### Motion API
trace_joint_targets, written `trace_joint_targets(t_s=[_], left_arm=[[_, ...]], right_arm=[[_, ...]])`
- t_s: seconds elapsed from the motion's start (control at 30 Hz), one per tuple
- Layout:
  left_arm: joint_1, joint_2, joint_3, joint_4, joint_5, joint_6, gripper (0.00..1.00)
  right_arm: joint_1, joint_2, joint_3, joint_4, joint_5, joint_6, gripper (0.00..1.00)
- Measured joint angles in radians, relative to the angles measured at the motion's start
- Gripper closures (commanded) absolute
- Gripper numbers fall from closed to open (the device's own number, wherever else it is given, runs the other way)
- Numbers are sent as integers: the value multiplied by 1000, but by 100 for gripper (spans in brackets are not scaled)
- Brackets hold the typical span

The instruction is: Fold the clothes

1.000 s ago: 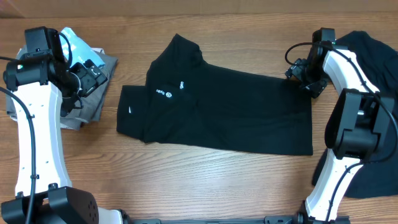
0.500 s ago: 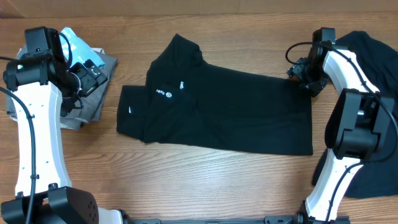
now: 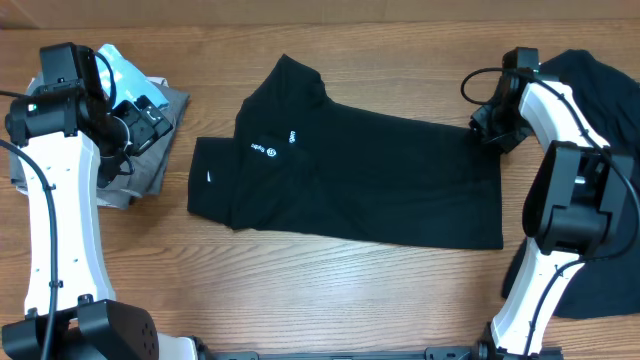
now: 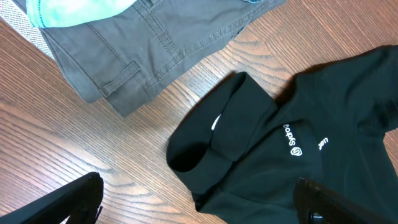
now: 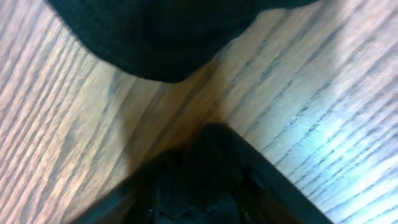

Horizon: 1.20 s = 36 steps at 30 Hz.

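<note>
One black short-sleeved polo shirt (image 3: 350, 180) lies spread flat across the middle of the overhead frame, folding apparently hardly begun; a second black fabric garment (image 3: 595, 68) sits at the right edge. The right gripper (image 3: 487, 130) is low at the shirt's upper-right corner, and whether it grips cannot be told. The left gripper (image 4: 196, 193) hovers upper left, fingers wide apart.

On the table (image 3: 300, 290), polo (image 3: 350, 180) at centre; trousers (image 3: 148, 172) at ten o'clock, packet (image 3: 125, 72) on them; another garment (image 3: 600, 75) at three o'clock
</note>
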Motion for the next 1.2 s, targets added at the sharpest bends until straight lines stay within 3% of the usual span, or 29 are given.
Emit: trace_joint_targets(t_s=[0.27, 0.73, 1.03, 1.2], left_arm=[[0, 0, 0, 0, 0, 0, 0], [0, 0, 0, 6, 0, -1, 0], [0, 0, 0, 136, 18, -19, 0], [-18, 3, 1, 303, 186, 65, 0]], right_arm=[[-6, 2, 0, -15, 8, 0, 87], [-7, 3, 2, -20, 7, 3, 88], [-7, 3, 2, -20, 8, -4, 88], [-7, 3, 2, -20, 7, -7, 88]])
